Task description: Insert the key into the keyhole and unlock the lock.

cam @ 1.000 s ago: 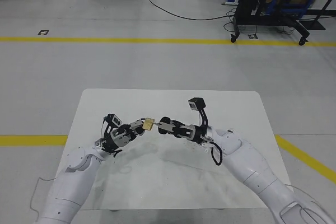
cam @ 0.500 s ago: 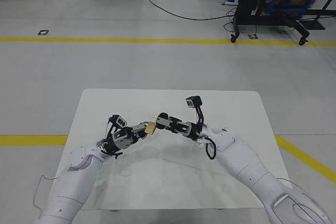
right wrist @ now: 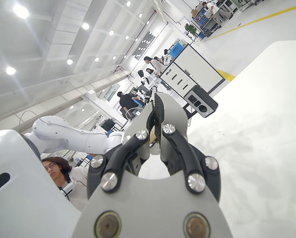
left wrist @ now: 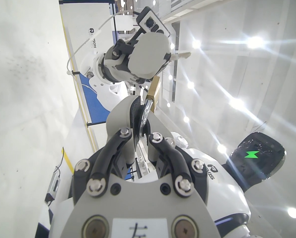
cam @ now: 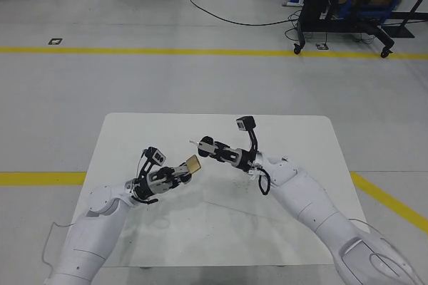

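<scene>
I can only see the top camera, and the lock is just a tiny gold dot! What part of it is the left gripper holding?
Observer: The left gripper pinches the lock by its shiny silver loop. The gold body sticks out beyond it.
Operator: And does the other one really have the key?
Observer: Yes. The right gripper is shut on the key, and the left wrist view shows the thin blade poking out bare from its tip.

Bright ceiling lamps (right wrist: 21, 11), starburst glare, fisheye edges
</scene>
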